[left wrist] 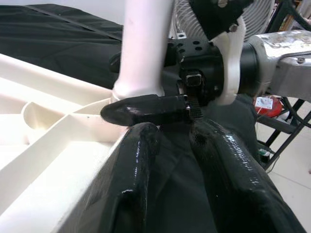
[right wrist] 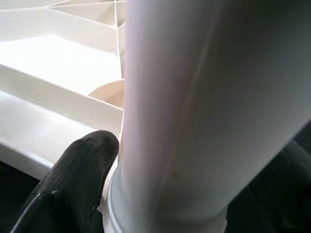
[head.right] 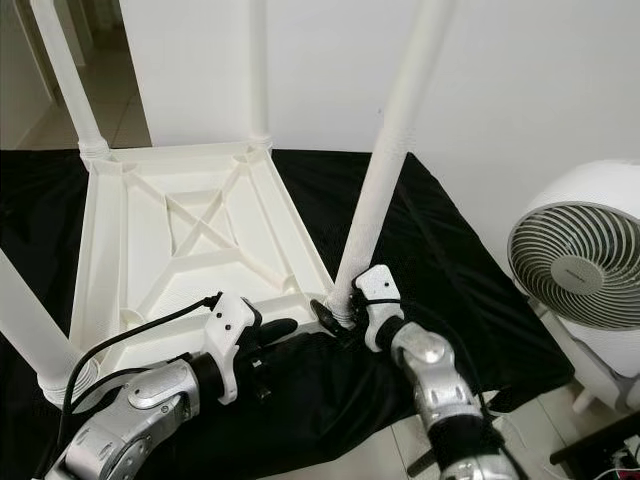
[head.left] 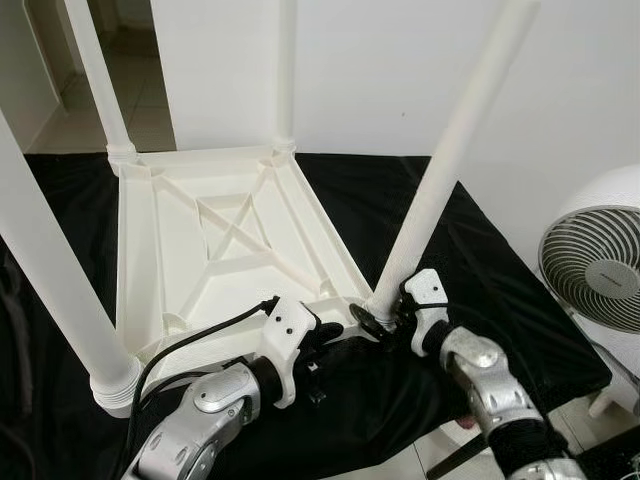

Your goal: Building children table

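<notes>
Your right tool (head.left: pixel 385 318) clamps the tilted leg (head.left: pixel 440 180) at its socket; the left tool (head.left: pixel 325 335), slightly open, holds nothing. Forcing the leg risks cross-seating or shifting the tabletop (head.left: pixel 200 250).

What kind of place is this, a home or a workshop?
Probably a room in a home. There is a tiled floor through a doorway, plain white walls and a household fan on a white stand. The upside-down white table lies on a black cloth.
</notes>
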Motion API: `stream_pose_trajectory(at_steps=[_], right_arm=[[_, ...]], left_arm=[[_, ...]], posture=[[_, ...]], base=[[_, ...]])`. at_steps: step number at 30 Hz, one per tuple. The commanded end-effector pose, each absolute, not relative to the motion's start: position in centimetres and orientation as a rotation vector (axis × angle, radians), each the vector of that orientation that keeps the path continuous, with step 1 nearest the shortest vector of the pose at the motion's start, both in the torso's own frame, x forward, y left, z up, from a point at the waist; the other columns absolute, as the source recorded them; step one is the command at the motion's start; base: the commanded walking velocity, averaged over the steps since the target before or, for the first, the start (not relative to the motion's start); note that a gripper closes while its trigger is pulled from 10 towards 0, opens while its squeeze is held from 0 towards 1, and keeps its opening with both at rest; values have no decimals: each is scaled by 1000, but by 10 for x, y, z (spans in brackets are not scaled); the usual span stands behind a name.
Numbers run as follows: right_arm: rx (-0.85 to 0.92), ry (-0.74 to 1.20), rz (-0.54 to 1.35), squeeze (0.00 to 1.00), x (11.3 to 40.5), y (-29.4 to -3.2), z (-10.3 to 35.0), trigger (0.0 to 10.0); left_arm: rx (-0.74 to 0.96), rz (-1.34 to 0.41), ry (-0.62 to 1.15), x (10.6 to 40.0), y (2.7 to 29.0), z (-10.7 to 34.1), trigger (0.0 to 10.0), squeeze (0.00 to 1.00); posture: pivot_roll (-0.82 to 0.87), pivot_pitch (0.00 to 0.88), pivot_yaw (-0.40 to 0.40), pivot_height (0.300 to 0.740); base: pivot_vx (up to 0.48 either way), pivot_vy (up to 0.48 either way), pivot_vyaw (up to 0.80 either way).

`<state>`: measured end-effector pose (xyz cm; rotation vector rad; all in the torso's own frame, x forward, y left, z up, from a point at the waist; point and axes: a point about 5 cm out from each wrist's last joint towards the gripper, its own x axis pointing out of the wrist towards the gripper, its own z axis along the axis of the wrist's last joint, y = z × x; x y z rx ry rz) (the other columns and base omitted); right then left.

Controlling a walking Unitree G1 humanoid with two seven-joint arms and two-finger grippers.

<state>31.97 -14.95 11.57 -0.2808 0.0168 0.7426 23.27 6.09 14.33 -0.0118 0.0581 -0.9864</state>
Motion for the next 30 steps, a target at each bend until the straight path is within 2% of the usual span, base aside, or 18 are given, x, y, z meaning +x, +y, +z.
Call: stream_pose_trajectory(at_steps=[1,2,11,19,25,26,28,29,30], right_arm=[[-296,32,845,0,319,-147,112,10000],[-285,37,868,0,319,-146,111,0],[-260,68,928,0,317,-148,103,0],[-177,70,839,0,316,-158,96,0],[-185,72,713,0,316,-158,90,0],[-122,76,595,0,311,-147,85,0],[-100,83,536,0,309,-143,83,0],[-93,86,415,0,306,-137,80,0],[-96,85,390,0,305,-136,80,0]], left_arm=[[-4,-1034,60,229,58,141,10000,0],[-4,-1033,60,229,58,141,10000,0],[-4,-1026,63,228,60,140,10000,0],[3,-1032,59,229,60,141,10000,0],[6,-1037,60,229,61,141,10000,0],[10,-1040,60,230,61,141,10000,0],[12,-1041,59,230,61,142,10000,0],[13,-1043,59,230,61,142,10000,0],[14,-1043,59,230,61,142,10000,0]], posture=[[32,0,-75,740],[37,0,-77,740],[42,0,-77,740],[41,0,-75,740],[38,0,-67,740],[40,0,-60,740],[40,0,-60,740],[40,0,-57,740],[40,0,-57,740]], base=[[0,0,0],[0,0,0],[0,0,0],[0,0,0],[0,0,0],[0,0,0],[0,0,0],[0,0,0],[0,0,0]])
